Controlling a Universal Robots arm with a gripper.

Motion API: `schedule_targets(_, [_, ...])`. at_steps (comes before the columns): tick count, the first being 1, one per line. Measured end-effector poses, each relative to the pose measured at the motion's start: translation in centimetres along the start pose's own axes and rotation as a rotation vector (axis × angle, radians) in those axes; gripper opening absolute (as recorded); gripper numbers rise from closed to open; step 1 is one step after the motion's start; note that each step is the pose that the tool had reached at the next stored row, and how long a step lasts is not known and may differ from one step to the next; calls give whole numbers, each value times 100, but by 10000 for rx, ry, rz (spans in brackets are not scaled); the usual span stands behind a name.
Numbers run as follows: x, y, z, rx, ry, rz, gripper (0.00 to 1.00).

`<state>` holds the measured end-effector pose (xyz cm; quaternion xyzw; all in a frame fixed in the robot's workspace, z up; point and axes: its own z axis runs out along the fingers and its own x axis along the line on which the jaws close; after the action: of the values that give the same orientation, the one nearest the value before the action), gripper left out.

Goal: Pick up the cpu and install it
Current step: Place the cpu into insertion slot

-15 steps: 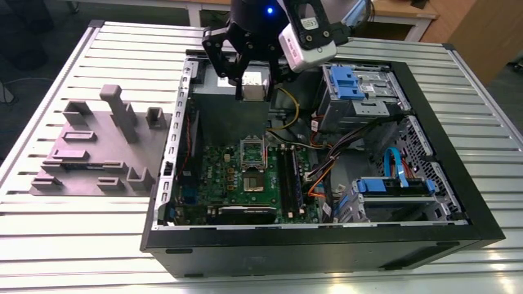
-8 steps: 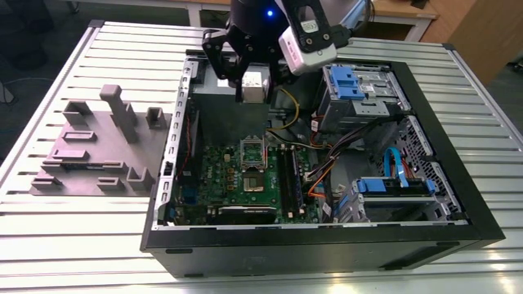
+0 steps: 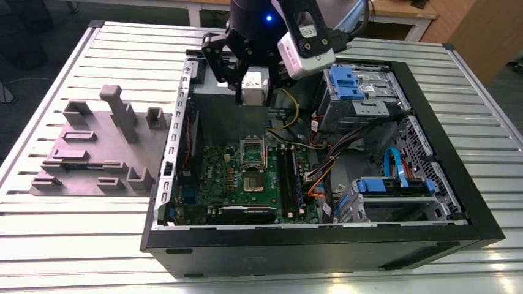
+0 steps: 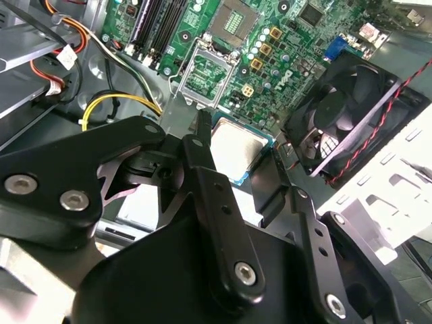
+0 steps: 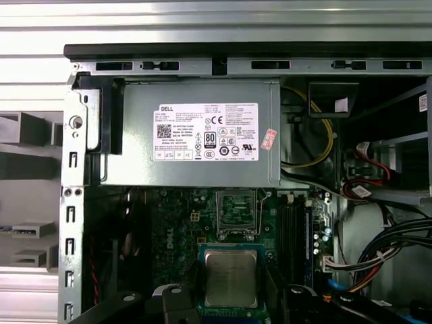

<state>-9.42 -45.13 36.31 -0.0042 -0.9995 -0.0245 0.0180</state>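
The cpu (image 5: 231, 277), a flat square chip with a silvery top and a thin green edge, hangs between my black fingers (image 4: 200, 152) above the green motherboard (image 3: 220, 177). In the second wrist view the cpu (image 4: 236, 150) sits level between the two fingers. My gripper (image 3: 253, 92) is over the open computer case, near the power supply end, and is shut on the chip. Below and ahead, the silver socket frame (image 5: 237, 209) stands hinged open, with the bare socket (image 3: 253, 179) beside it in the exterior view.
A grey power supply (image 5: 189, 142) fills one end of the case. A black fan (image 4: 344, 115) and drive bays with blue clips (image 3: 351, 82) line the case walls, with loose cables (image 3: 335, 153) between them. A grey fixture block (image 3: 98, 147) stands on the slatted table.
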Motion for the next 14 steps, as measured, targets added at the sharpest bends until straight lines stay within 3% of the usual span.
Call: schedule_targets(14, [46,-1,4,-1,-1,0,47])
